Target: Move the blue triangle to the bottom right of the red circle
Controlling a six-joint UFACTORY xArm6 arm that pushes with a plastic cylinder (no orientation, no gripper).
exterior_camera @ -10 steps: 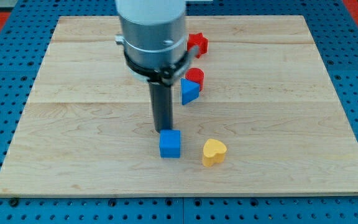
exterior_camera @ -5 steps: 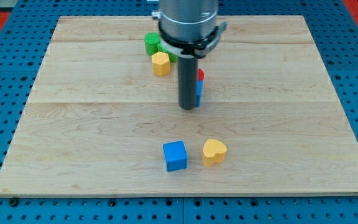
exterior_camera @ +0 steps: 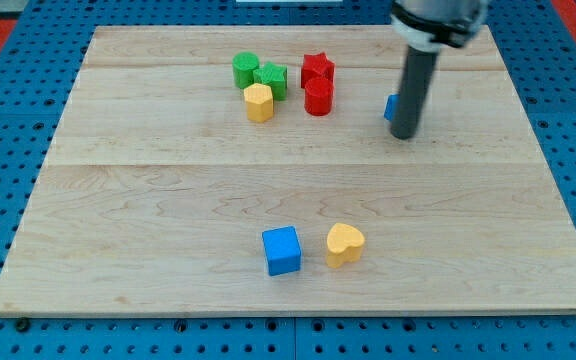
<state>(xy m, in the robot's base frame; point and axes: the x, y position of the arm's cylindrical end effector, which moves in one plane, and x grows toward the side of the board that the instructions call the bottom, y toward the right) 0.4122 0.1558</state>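
Note:
The red circle (exterior_camera: 318,97) stands near the view's top centre, just below a red star (exterior_camera: 317,69). The blue triangle (exterior_camera: 391,107) lies to the right of the red circle; only its left edge shows, the rest is hidden behind the rod. My tip (exterior_camera: 403,134) rests on the board at the triangle's lower right, touching or nearly touching it.
A green circle (exterior_camera: 245,69), a green star (exterior_camera: 273,78) and a yellow hexagon (exterior_camera: 258,101) cluster left of the red blocks. A blue cube (exterior_camera: 281,250) and a yellow heart (exterior_camera: 344,244) lie near the view's bottom centre. The wooden board (exterior_camera: 118,200) sits on a blue pegboard.
My tip swept from the blue cube up and to the right. The blue triangle moved from beside the red circle to well right of it. The red circle shifted up slightly.

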